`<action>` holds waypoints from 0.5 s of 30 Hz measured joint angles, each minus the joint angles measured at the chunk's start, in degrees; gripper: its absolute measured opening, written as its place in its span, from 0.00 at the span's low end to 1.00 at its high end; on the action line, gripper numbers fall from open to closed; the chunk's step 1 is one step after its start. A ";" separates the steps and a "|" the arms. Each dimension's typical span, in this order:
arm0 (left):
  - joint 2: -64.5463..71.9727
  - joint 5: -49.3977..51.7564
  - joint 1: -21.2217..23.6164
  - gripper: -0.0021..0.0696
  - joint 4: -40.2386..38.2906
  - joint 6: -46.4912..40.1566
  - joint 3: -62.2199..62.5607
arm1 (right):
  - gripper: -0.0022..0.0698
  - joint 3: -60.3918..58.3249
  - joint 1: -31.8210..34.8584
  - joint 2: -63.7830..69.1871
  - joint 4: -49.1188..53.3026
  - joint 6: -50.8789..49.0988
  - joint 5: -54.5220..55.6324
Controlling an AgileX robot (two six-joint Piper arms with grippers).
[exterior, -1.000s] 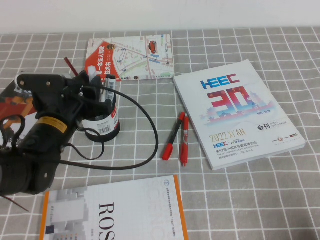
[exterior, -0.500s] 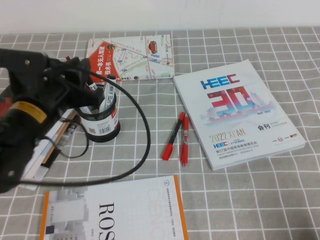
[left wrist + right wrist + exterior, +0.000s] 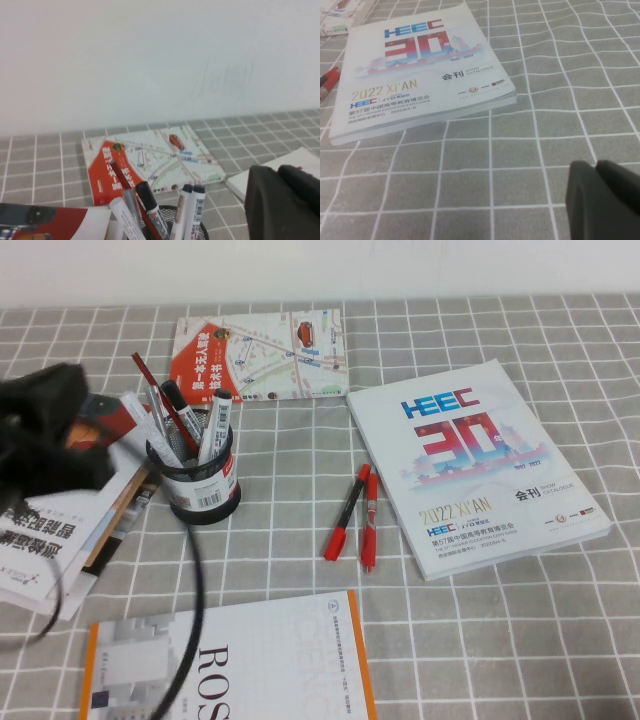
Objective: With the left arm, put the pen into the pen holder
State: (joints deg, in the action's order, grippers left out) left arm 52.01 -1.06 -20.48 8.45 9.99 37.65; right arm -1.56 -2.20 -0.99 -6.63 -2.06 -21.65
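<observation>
Inside the pen holder point(image 3: 196, 483) the pen point(image 3: 214, 434) was seen standing among other markers, the left tool point(image 3: 286, 200) closed empty beside it, the right tool point(image 3: 602, 192) parked shut near the catalogue point(image 3: 478, 472), so only retreat seemed needed.

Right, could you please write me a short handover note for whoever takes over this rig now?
Left hand: shut, empty, raised to the left of the pen holder.
Right hand: shut, empty, hovering near the HEEC catalogue.
Pen: standing in the pen holder among other pens.
Done: the pen is in and released.
Left: probably only parking the left arm; the two red pens on the table are not part of the job.
</observation>
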 joint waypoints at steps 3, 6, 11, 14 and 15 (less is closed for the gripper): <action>-7.10 -0.39 0.00 0.03 0.11 0.16 -4.92 | 0.01 0.00 0.00 0.00 0.00 0.00 0.00; -13.25 -0.39 0.00 0.03 0.11 1.70 -10.29 | 0.01 0.00 0.00 0.00 0.00 0.00 0.00; -24.53 -0.27 -0.10 0.03 0.11 3.39 -17.05 | 0.01 0.00 0.00 0.00 0.00 0.00 0.00; -31.20 1.06 -0.10 0.03 0.11 3.53 -19.89 | 0.01 0.00 0.00 0.00 0.00 0.00 0.00; -33.41 1.92 -0.10 0.03 0.11 3.53 -20.67 | 0.01 0.00 0.00 0.00 0.00 0.00 0.00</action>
State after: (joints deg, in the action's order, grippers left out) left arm 18.61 0.86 -20.58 8.57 13.52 16.98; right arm -1.56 -2.20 -0.99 -6.63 -2.06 -21.65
